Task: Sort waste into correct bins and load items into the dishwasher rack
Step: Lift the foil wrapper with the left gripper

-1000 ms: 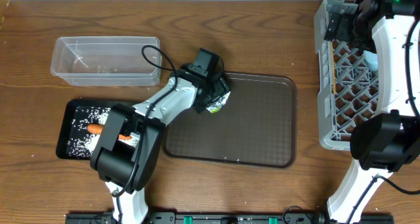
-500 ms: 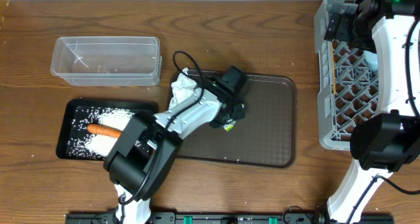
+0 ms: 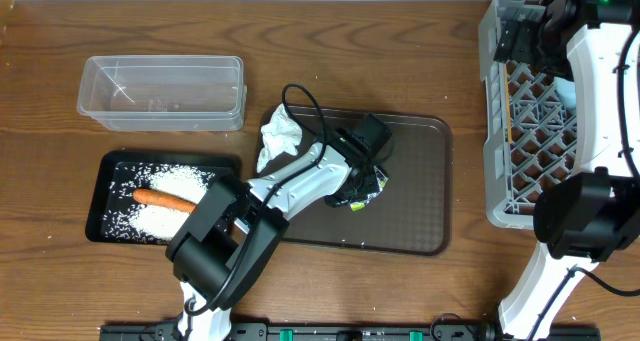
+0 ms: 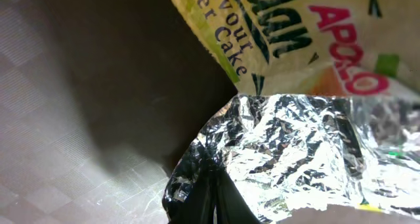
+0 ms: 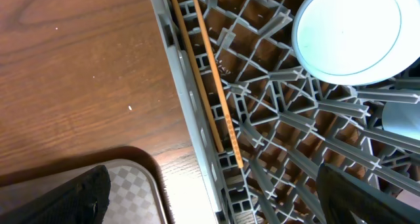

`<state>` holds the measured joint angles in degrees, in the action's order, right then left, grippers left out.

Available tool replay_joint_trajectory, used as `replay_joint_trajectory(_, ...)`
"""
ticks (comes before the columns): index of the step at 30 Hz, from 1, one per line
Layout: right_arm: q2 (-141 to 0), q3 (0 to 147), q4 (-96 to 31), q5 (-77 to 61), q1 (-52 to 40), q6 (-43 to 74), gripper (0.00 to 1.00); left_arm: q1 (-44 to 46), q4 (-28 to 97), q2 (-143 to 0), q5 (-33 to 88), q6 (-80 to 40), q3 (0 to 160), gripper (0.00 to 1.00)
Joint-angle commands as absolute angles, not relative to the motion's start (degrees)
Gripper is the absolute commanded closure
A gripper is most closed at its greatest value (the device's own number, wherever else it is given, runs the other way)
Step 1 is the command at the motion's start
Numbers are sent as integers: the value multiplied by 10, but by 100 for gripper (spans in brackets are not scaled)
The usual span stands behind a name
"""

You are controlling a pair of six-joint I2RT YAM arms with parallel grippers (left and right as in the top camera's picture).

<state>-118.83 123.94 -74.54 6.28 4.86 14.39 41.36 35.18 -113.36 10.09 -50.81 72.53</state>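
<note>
My left gripper (image 3: 363, 189) is low over the brown tray, shut on the crumpled green-and-yellow wrapper (image 3: 368, 193). In the left wrist view its closed fingertips (image 4: 213, 201) pinch the silver foil edge of the wrapper (image 4: 295, 138). The white tissue (image 3: 280, 135) lies at the tray's far left corner. A carrot (image 3: 160, 196) and rice (image 3: 170, 217) sit in the black tray (image 3: 108, 169). Behind it stands the clear tub (image 3: 163, 93). My right gripper (image 5: 213, 181) hangs open over the left wall of the grey dishwasher rack (image 3: 505, 171). That rack holds the chopsticks (image 5: 207, 73) and a light-blue bowl (image 5: 346, 30).
The brown serving tray (image 3: 420, 211) fills the table's middle, and its corner (image 5: 131, 184) nearly touches the rack. The left arm's cable (image 3: 305, 106) loops above the tissue. The right arm's white links (image 3: 600, 101) stretch over the rack.
My left gripper has moved right and back across the brown tray, the wrapper shifting with it, and has shut on the wrapper. The tissue has come into view. The right arm has stayed still.
</note>
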Motion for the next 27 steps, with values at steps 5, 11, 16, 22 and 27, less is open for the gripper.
replay_joint_trajectory(5, -1187, 1240, -746, 71, 52, 136, 1, 414, 393, -1098, 40, -506, 715, 94)
replay_joint_trajectory(11, -1187, 1240, -746, 71, 52, 136, 1, 414, 416, -1031, -5, -499, 715, 94)
replay_joint_trajectory(16, -1187, 1240, -746, 71, 51, 136, 1, 414, 424, -1009, -7, -495, 715, 94)
replay_joint_trajectory(22, -1187, 1240, -746, 71, 51, 136, 1, 414, 460, -1011, -8, -486, 715, 33)
replay_joint_trajectory(27, -1187, 1240, -746, 71, 51, 136, 1, 404, 483, -1016, -59, -472, 715, 18)
